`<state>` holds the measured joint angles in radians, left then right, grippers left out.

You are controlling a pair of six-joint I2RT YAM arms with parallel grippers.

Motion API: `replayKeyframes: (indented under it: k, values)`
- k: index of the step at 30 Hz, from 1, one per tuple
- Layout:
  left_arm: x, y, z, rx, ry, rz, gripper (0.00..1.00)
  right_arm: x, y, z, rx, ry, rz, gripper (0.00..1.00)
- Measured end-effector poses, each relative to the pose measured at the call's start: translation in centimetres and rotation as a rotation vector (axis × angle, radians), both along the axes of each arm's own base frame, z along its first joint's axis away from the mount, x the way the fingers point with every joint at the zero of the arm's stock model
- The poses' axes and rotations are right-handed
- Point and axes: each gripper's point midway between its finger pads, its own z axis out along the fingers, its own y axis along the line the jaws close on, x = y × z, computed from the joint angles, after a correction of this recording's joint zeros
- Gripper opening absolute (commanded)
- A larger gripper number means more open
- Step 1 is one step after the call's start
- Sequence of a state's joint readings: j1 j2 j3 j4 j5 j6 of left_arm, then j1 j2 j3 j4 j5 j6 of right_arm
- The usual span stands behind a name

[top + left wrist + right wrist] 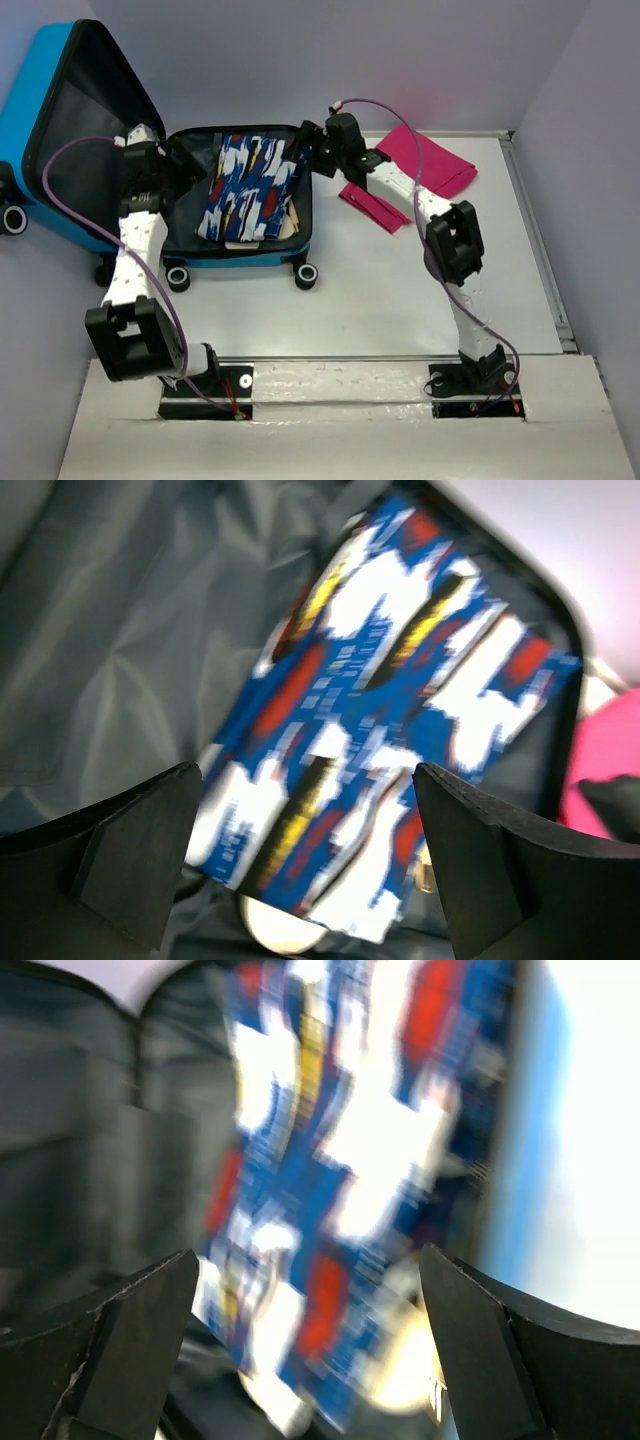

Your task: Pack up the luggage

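Note:
The luggage (pixel 70 70), a small bright blue hard-shell suitcase, lies open at the back left, lid raised, dark grey lining (pixel 110 630) showing. Inside its lower half lies a blue, white and red patterned cloth (pixel 248 188) (pixel 390 700) (pixel 340 1160), over a pale round thing (pixel 275 925) (pixel 410 1375). My left gripper (pixel 165 150) hangs open over the case's left edge, nothing between its fingers (pixel 130 865). My right gripper (pixel 312 140) stands open at the case's right rim, above the cloth. Both wrist views are blurred.
Two folded magenta cloths (pixel 430 160) (pixel 375 205) lie on the white table right of the case. A raised rail (pixel 535 230) runs along the table's right side. The case's wheels (pixel 306 275) face the arm bases.

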<state>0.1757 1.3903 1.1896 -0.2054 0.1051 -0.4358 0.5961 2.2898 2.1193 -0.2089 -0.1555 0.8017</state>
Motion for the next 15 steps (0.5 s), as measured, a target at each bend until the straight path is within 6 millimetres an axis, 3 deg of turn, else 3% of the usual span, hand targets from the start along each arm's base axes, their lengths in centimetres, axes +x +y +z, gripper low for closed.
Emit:
replayKeyframes:
  k: [2, 5, 8, 10, 12, 14, 15]
  values:
    - [-0.4, -0.9, 1.9, 0.004, -0.050, -0.020, 0.99, -0.7, -1.8, -0.9, -0.060, 0.011, -0.010, 0.86]
    - [-1.2, -2.7, 5.1, 0.019, -0.143, -0.060, 0.99, -1.4, -4.8, 0.2, -0.123, -0.028, -0.044, 0.75]
    - [-2.9, -6.5, 8.0, 0.032, -0.243, -0.151, 0.99, -1.8, -8.3, 1.8, -0.186, -0.089, -0.089, 0.63]
    - [-4.2, -8.8, 8.6, 0.035, -0.276, -0.211, 0.99, -1.8, -11.2, 2.1, -0.247, -0.120, -0.133, 0.62]
    - [-6.3, -12.4, 8.7, 0.030, -0.313, -0.324, 0.99, -0.9, -14.0, 1.5, -0.323, -0.137, -0.187, 0.55]
    - [-7.6, -13.9, 8.2, 0.030, -0.320, -0.382, 0.99, 0.0, -16.0, -0.2, -0.402, -0.126, -0.219, 0.56]
    - [-8.2, -14.3, 7.7, 0.034, -0.318, -0.403, 0.99, 0.7, -17.3, -1.8, -0.454, -0.110, -0.244, 0.61]
